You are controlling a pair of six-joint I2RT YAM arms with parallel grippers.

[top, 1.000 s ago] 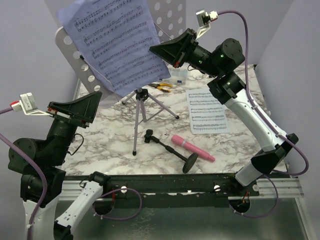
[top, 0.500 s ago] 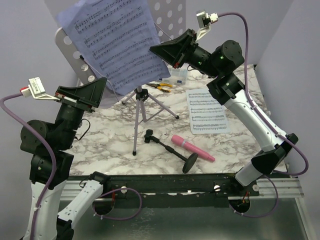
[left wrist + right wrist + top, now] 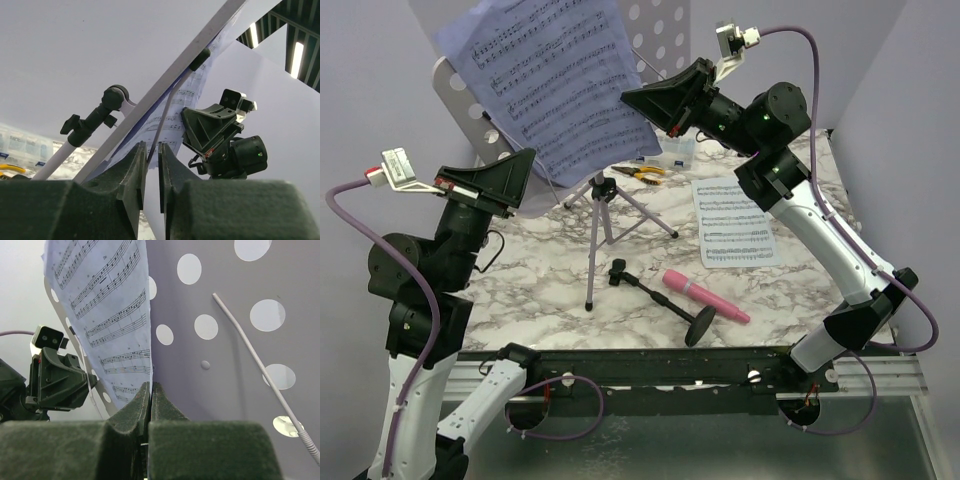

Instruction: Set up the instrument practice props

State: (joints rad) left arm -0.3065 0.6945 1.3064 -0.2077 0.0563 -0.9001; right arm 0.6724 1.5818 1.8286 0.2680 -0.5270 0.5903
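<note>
The lilac perforated music-stand plate (image 3: 458, 95) stands tilted on its tripod (image 3: 603, 225). A lavender sheet-music page (image 3: 555, 85) lies against it. My right gripper (image 3: 625, 98) is shut on that page's right edge; the right wrist view shows the jaws (image 3: 150, 386) pinching the page (image 3: 110, 305) in front of the plate (image 3: 225, 355). My left gripper (image 3: 530, 157) is at the plate's lower left, jaws narrowly open (image 3: 152, 145) around the thin wire page retainer (image 3: 170, 107). The white page (image 3: 732, 222), the pink microphone (image 3: 705, 296) and its black stand (image 3: 660, 298) lie on the table.
A clear compartment box (image 3: 675, 150) and yellow-handled pliers (image 3: 642, 173) sit behind the tripod. The marble table (image 3: 540, 280) is walled by grey panels at the back and both sides. The tripod legs spread across the table's middle.
My left arm has risen and swung right, bringing its gripper up to the plate's lower left edge. The right gripper and the lavender page have stayed put.
</note>
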